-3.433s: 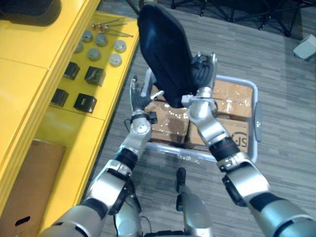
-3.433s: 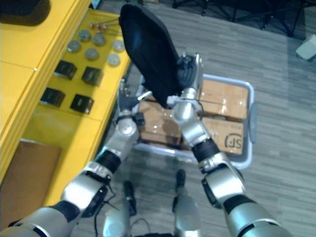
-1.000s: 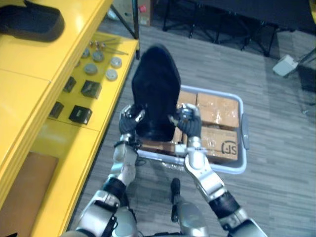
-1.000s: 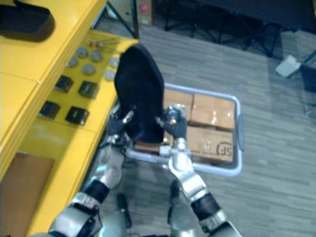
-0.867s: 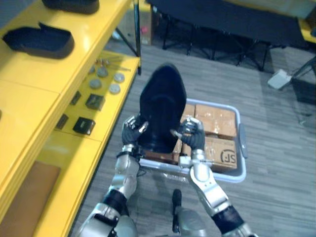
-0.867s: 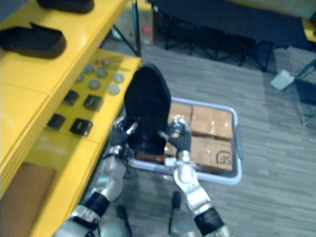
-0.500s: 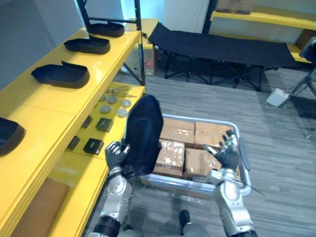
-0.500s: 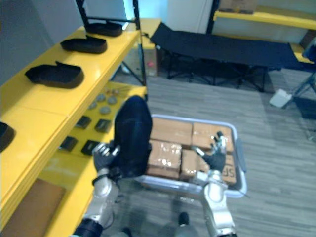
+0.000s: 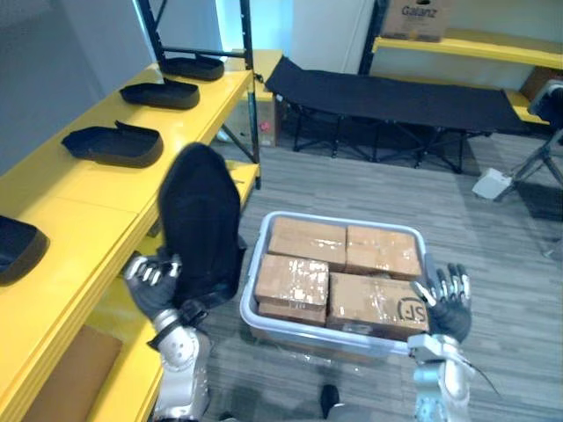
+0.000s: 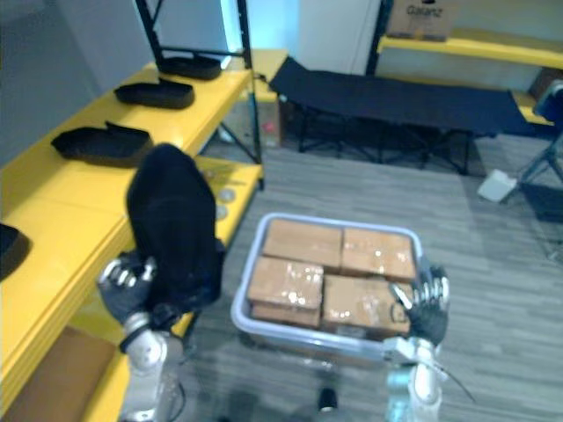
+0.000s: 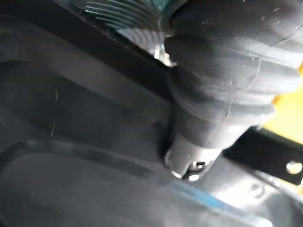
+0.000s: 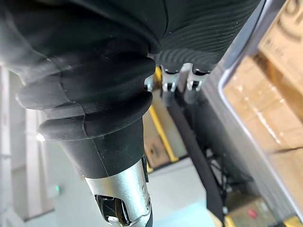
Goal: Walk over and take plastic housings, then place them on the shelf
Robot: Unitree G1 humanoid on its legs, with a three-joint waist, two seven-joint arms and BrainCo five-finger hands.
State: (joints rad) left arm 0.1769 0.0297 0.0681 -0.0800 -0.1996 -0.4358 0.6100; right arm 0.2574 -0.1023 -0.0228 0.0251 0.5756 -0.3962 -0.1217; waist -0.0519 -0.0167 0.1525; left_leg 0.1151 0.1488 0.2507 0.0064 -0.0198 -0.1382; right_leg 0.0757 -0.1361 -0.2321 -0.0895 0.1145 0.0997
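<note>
Left hand (image 9: pixel 157 290) clamps the black housing (image 9: pixel 201 220) upright beside the shelf (image 9: pixel 88 193); right hand (image 9: pixel 444 308) hangs spread by the bin (image 9: pixel 334 337).

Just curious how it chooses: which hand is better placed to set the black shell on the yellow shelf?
Left: the left hand grips the black housing beside the yellow shelf; the right hand is empty.
</note>
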